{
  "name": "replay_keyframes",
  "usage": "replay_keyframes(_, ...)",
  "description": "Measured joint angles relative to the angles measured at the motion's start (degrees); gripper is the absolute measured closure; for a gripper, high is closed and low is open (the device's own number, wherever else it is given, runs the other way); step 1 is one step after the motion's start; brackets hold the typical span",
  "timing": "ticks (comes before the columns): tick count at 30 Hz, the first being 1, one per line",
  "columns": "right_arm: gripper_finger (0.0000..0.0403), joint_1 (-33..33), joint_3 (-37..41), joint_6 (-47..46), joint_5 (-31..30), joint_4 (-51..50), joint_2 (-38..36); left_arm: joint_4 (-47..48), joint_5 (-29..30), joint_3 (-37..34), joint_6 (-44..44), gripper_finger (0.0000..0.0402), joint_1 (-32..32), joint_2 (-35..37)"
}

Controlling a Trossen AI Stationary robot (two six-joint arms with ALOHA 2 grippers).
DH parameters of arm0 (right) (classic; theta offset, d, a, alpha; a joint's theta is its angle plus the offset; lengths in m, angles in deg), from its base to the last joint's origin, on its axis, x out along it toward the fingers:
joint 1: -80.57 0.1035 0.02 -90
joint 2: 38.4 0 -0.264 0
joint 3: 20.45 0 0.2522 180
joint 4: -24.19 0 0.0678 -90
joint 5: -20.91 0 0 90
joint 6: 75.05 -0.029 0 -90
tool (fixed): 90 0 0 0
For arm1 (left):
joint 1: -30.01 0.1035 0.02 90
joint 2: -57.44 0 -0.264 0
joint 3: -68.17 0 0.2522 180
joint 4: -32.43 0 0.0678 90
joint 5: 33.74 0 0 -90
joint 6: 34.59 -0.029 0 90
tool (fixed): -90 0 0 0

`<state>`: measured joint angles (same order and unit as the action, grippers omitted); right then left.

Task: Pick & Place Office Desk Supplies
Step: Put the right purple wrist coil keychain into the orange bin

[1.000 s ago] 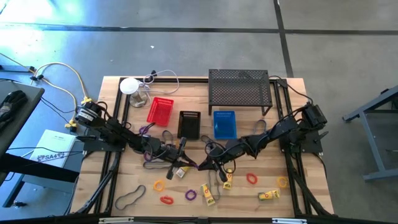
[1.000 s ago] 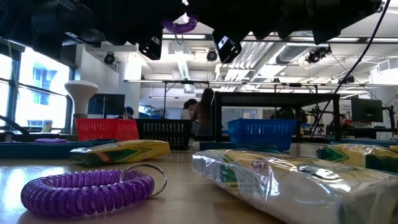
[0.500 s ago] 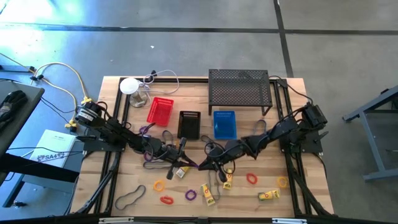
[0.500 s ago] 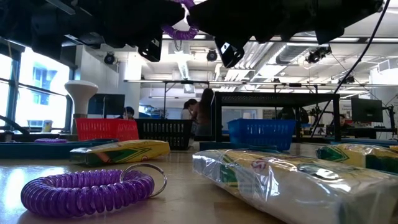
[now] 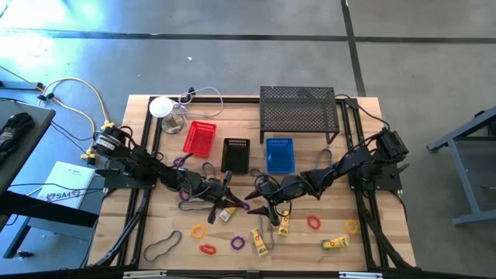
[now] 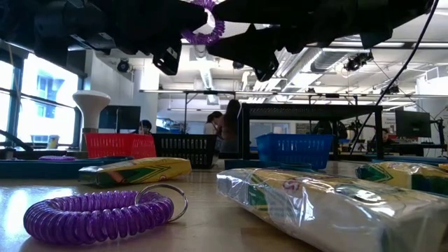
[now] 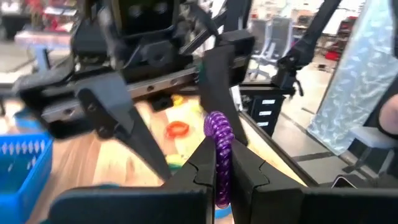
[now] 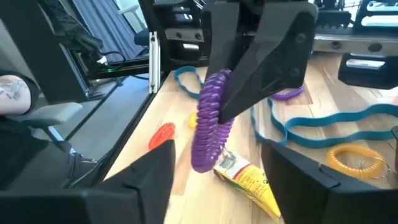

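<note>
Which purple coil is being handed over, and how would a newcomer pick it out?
Start at the black basket in the middle of the row of three. Just in front of it the two grippers meet above the table. The purple coil hangs pinched in the left gripper, off the wood, unlike the other purple coil lying flat.

Bright, even daylight covers the wooden counter in the high view, with glare on the grey floor at upper left. The low view is backlit: ceiling lights and a window at left glow, and the arms overhead are near-black silhouettes. The nearest plastic-wrapped packet is soft, out of focus. The left wrist view shows motion blur.
</note>
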<state>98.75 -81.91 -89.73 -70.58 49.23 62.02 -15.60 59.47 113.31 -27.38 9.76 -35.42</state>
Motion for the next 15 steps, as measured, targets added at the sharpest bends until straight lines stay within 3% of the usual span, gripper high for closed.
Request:
replay_keyframes(5, 0.0147, 1.9, 0.0, 1.3, -3.7, 0.0, 0.0, 14.1, 1.7, 0.0, 5.1, 0.0396, 1.1, 6.6)
replay_keyframes(9, 0.0148, 3.2, 0.0, 3.2, -7.0, -0.6, -0.6, 30.8, 2.4, 0.0, 9.4, 0.0396, 3.6, 15.2)
replay_keyframes(15, 0.0148, 3.3, 0.0, 3.4, -8.0, -1.5, -1.0, 56.9, 13.1, 0.0, 17.2, 0.0392, 7.8, 29.3)
